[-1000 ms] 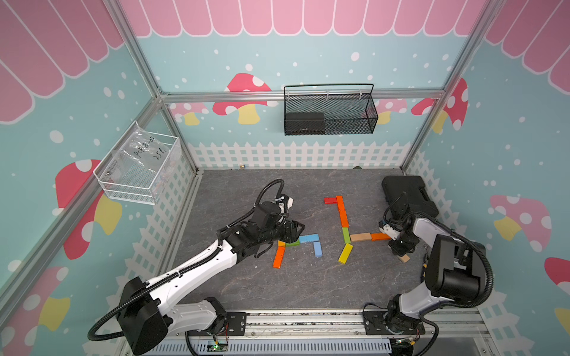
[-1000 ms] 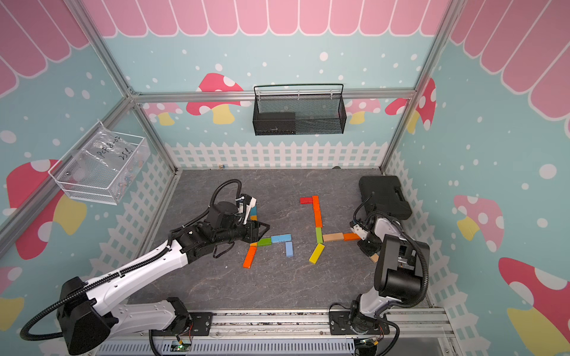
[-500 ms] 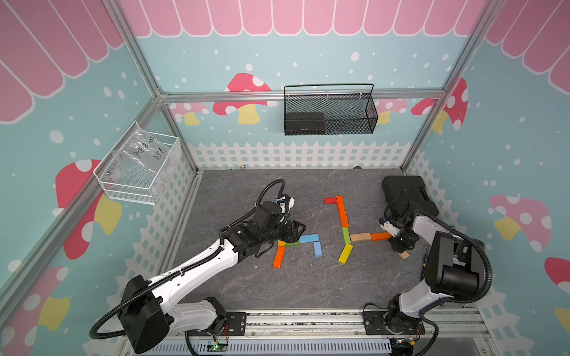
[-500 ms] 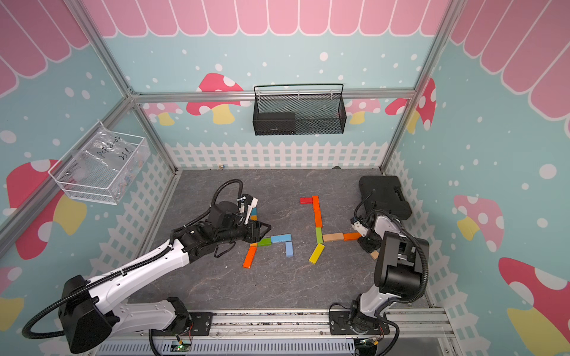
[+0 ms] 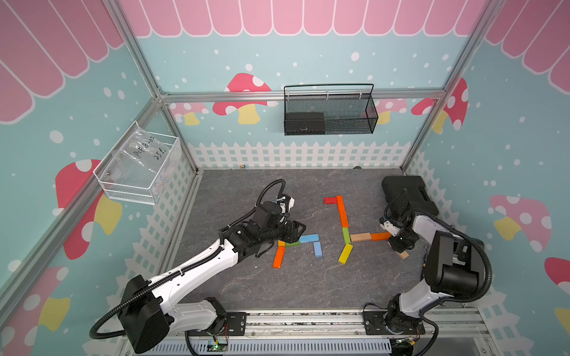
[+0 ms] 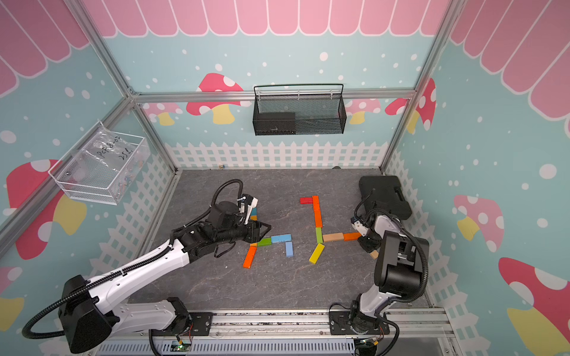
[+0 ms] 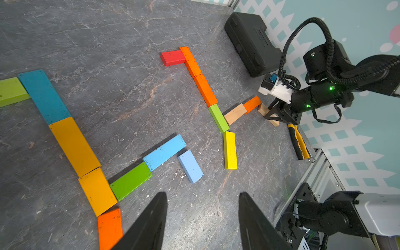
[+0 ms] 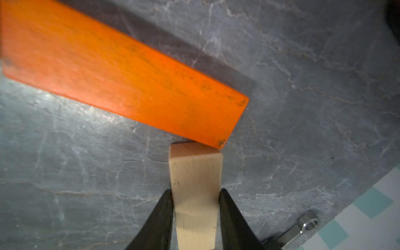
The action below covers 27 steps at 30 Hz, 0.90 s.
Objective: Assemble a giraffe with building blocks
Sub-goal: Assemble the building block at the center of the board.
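Your right gripper pinches the tan block, whose end touches the orange block; your left gripper hangs spread, empty, near the green block.

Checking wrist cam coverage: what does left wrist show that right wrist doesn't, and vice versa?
Left wrist only: the wider layout, including red block, yellow block, black case, pliers and the open left gripper. Right wrist only: close-up of right gripper against both sides of the tan block, its end at the orange block corner; a wrench end. Both: that tan block, that orange block, the table.
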Tool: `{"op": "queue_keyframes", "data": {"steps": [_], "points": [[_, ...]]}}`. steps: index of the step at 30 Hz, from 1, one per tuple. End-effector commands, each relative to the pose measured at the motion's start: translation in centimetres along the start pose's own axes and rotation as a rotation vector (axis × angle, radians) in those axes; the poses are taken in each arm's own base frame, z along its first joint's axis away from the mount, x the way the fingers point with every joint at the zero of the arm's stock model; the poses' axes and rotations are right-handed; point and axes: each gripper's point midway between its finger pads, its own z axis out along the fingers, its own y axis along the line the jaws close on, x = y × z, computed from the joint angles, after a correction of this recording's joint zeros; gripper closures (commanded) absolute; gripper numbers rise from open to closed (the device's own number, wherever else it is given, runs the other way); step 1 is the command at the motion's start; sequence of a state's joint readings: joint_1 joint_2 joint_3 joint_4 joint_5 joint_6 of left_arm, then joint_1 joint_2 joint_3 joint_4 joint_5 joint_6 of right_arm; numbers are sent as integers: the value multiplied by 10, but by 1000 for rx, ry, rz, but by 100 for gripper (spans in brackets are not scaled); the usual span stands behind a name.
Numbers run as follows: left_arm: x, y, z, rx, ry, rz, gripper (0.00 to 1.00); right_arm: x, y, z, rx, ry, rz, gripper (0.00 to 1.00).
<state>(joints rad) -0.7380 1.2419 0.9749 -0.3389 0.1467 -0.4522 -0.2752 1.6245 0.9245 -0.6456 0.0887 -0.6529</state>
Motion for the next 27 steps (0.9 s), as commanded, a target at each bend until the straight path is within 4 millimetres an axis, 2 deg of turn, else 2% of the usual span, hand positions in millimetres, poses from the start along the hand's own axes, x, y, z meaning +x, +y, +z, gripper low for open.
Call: {"op": "queue_keyframes", "data": {"steps": [1,9,18,24,27], "points": [[-1,0,1,1,-3,18,44,-3,-2,-1,-13,-8,9,62],[-2,1,0,-2,-5,21,44,-7,-3,0,-24,-12,15,65],[0,2,2,-7,0,20,44,-10,-6,-2,-22,-19,16,64],[-1,1,1,-3,-2,19,44,-11,-7,-7,-9,-33,15,50],[-1,1,2,-3,-2,19,44,-15,-11,-16,13,-60,28,43]]}}
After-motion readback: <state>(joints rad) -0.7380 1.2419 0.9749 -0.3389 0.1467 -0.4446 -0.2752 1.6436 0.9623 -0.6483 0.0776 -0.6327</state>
